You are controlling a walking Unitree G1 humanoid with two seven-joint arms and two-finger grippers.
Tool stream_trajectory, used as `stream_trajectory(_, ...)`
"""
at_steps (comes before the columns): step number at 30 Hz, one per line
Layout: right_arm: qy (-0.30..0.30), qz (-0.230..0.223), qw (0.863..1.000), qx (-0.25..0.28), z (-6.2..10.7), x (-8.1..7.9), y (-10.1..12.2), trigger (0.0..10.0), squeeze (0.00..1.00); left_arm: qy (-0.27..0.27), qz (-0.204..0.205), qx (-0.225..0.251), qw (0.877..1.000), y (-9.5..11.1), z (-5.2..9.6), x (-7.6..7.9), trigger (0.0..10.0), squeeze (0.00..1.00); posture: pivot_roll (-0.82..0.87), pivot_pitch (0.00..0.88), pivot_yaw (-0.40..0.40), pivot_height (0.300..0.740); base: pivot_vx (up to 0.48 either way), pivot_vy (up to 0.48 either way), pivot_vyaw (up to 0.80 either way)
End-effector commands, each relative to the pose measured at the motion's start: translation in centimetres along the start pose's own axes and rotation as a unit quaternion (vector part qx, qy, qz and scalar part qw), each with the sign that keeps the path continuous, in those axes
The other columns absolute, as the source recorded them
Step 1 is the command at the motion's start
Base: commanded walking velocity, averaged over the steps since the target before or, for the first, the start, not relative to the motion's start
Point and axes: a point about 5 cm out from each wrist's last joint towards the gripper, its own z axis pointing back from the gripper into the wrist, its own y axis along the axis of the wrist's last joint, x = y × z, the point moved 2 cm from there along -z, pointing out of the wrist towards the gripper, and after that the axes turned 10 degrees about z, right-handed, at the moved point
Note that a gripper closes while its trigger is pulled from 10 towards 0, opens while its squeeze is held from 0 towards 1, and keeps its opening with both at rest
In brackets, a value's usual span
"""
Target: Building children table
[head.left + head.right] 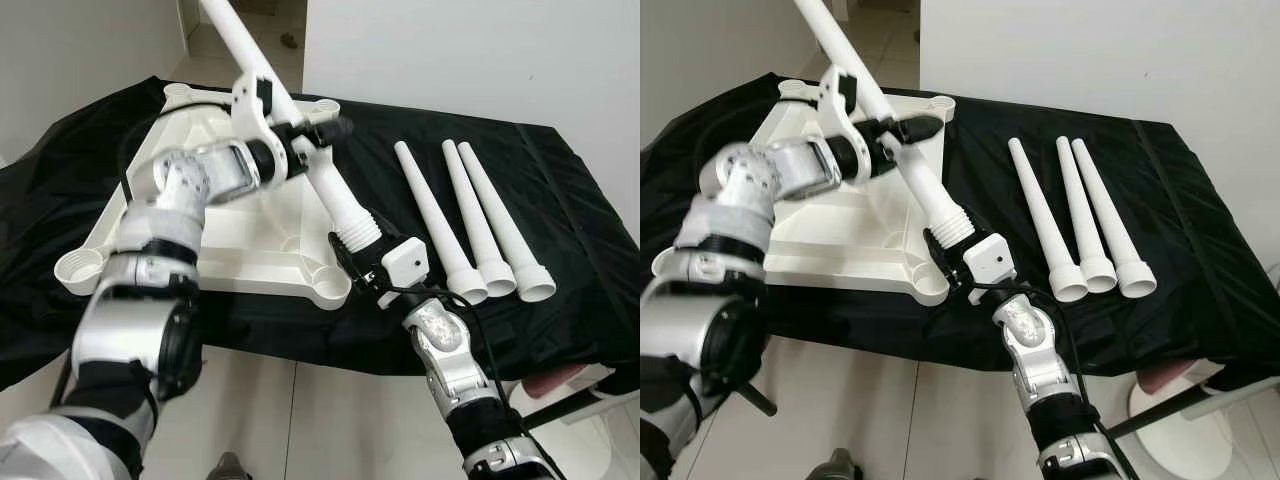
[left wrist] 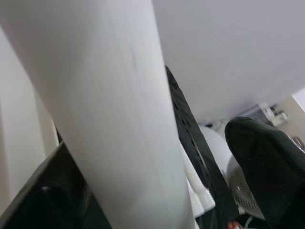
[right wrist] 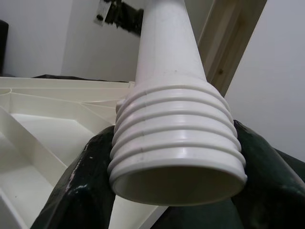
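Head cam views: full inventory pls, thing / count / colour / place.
tabletop: 1, white, upside down on the cloth, left side.
held leg: 1, white, tilted above the tabletop, threaded end low near the tabletop's near right corner.
spare legs: 3, white, lying side by side on the cloth, right of the tabletop, threaded ends toward the robot.
cloth: 1, black, covering the work surface.
floor: pale tiles, below the near edge.
left gripper: open around the held leg's middle.
right gripper: shut on the held leg's threaded end.
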Motion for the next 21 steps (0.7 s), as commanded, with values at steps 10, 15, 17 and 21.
stream_trajectory(10,0.006,0.009,1.0,-0.008,0.4,-0.5,-0.5,10.0,0.0,-0.013,0.024,0.044,0.999,2.3,0.0,0.7,0.0,0.0,0.15,0.0,-0.001,0.74,0.0,0.0,0.0)
stream_trajectory(15,0.002,0.012,1.0,-0.006,0.3,-0.5,-0.5,10.0,0.0,-0.036,0.045,0.047,0.997,2.4,-0.5,1.5,0.0,0.0,0.15,0.0,-0.001,0.74,0.0,0.0,0.0)
stream_trajectory(17,-0.001,0.015,1.0,-0.004,0.1,-0.4,-0.5,10.0,0.0,-0.041,0.053,0.049,0.997,2.4,-0.6,1.6,0.0,0.0,0.15,0.0,-0.001,0.74,0.0,0.0,0.0)
stream_trajectory(21,-0.003,0.013,1.0,-0.004,0.1,-0.4,-0.5,10.0,0.0,-0.052,0.064,0.048,0.995,2.4,-0.7,1.9,0.0,0.0,0.15,0.0,-0.002,0.74,0.0,0.0,0.0)
